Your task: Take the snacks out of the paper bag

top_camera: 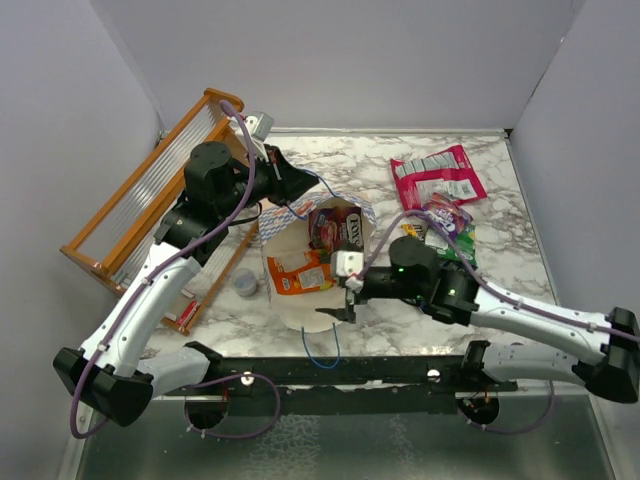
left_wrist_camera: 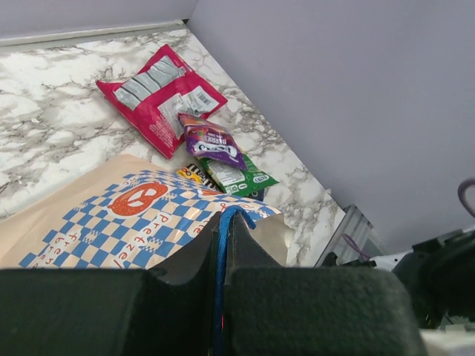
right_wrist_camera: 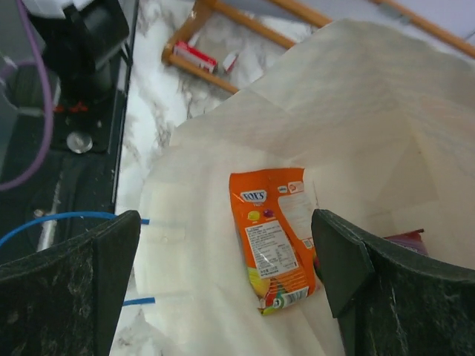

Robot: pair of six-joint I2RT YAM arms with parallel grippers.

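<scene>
Currently left gripper [left_wrist_camera: 224, 267] pinches shut on the blue string handle [left_wrist_camera: 223, 230] of the paper bag [top_camera: 300, 305], at its far rim. Right gripper [right_wrist_camera: 223, 252] is spread wide at the near mouth, holding nothing. Inside the bag: one orange packet [right_wrist_camera: 273, 237], one dark packet [top_camera: 335, 228]. Far right on the marble table [top_camera: 500, 250]: one pink-red pouch [top_camera: 437, 177], one purple wrapper [top_camera: 448, 215], one green wrapper [left_wrist_camera: 241, 178].

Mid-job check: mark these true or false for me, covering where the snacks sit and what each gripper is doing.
1. The orange packet lies inside the paper bag. True.
2. The right gripper has its jaws shut on that packet. False: the jaws are open, one on either side of it.
3. The pink-red pouch is in the bag. False: it lies out on the table.
4. The left gripper is shut on the bag's blue string handle. True.
5. The purple wrapper lies outside the bag. True.
</scene>
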